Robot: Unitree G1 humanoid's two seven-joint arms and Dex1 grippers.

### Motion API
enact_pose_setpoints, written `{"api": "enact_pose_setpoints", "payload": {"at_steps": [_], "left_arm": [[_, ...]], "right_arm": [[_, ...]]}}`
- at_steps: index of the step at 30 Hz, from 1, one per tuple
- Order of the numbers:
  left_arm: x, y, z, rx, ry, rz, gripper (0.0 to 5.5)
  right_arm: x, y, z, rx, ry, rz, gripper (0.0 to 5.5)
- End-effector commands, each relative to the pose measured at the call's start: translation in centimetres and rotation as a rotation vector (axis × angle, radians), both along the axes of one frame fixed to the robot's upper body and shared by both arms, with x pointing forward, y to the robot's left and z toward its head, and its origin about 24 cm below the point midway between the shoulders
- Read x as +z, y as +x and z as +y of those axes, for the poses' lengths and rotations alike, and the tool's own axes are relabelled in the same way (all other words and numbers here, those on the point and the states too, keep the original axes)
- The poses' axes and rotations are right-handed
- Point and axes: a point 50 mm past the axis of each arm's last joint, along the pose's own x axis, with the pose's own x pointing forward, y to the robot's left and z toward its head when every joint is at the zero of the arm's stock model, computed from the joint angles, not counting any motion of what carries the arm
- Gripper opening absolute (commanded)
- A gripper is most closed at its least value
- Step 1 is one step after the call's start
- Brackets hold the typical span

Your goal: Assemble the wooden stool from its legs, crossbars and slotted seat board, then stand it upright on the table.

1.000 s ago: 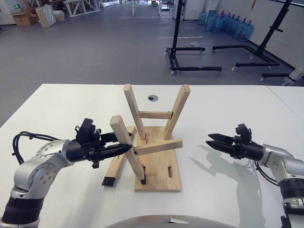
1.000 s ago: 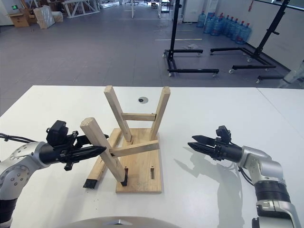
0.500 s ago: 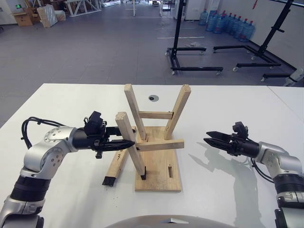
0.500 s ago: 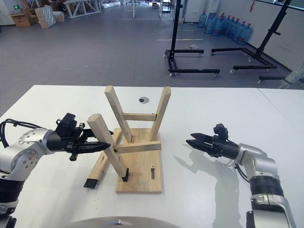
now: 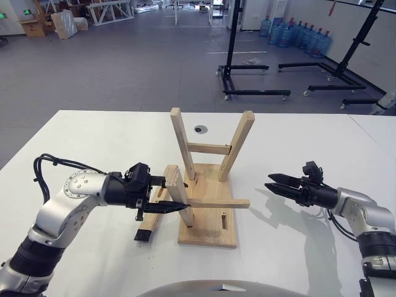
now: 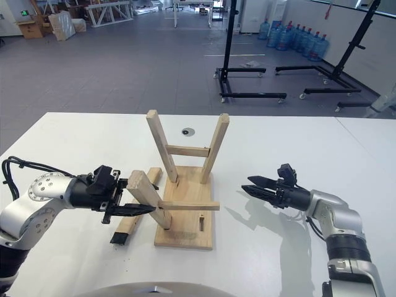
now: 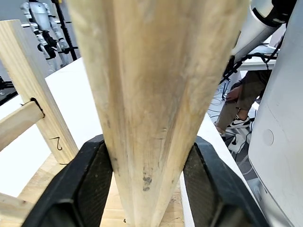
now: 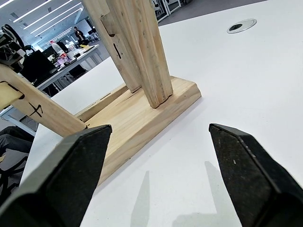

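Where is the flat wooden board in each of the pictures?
Left eye: board lies flat in the middle of the table.
Right eye: same spot, board in the middle of the table.
Left wrist: board is the pale wood behind the held leg.
Right wrist: board is the slab on the white table.
Landmark: the upright legs standing on it, seen in every view.

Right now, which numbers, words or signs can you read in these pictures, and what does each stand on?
"2": handwritten on an upright leg, below its crossbar slot.
Mark like "4": on the tilted leg; unsure.
Green sign far behind: too small to read.
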Motion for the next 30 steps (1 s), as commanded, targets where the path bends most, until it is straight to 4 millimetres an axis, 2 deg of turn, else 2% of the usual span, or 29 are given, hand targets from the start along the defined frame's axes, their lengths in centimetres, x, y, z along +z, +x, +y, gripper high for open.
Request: {"api": "enact_pose_setpoints", "payload": {"at_steps": [1, 4, 5, 9, 14, 16, 19, 22, 24, 27, 30], "left_arm": [[-3.0, -1.0, 0.9, 0.07, 0.096, 0.183, 2.93], [-2.4, -0.9, 1.3, 0.097, 0.094, 0.157, 3.29], [-2.2, -0.9, 1.5, 0.107, 0.092, 0.15, 3.59], [-1.9, -1.2, 2.6, 0.183, 0.141, 0.113, 3.97], [-4.0, -2.0, 3.9, 0.361, 0.255, 0.136, 4.14], [-4.6, -1.7, 4.5, 0.476, 0.32, 0.069, 4.14], [-4.4, 0.3, 3.3, 0.723, 0.337, -0.038, 4.14], [-5.0, 0.7, 1.9, 0.936, 0.346, -0.045, 4.14], [-5.3, 0.7, 1.2, 1.017, 0.338, -0.016, 4.14], [-6.1, 0.9, 1.3, 1.147, 0.396, 0.049, 4.14], [-6.5, 0.7, 1.0, 1.192, 0.416, 0.109, 4.14]], "right_arm": [[0.1, -0.4, 0.1, -0.011, -0.002, -0.001, 3.78], [0.0, -0.7, 0.1, -0.02, 0.0, 0.001, 3.78], [0.0, -0.8, 0.2, -0.023, 0.0, 0.002, 3.78], [-0.1, -1.5, 0.3, -0.039, 0.0, 0.006, 3.78], [-0.4, -2.4, 0.5, -0.081, 0.004, 0.015, 3.78], [-0.5, -2.9, 0.5, -0.098, 0.001, 0.023, 3.78], [-0.6, -3.8, 0.4, -0.15, -0.008, 0.02, 3.78], [-0.7, -4.6, 0.6, -0.17, -0.007, 0.026, 3.78], [-0.7, -5.1, 0.9, -0.177, -0.004, 0.031, 3.78], [-0.7, -5.6, 1.4, -0.183, -0.001, 0.036, 3.78], [-0.7, -5.8, 2.0, -0.182, -0.001, 0.035, 3.78]]}}
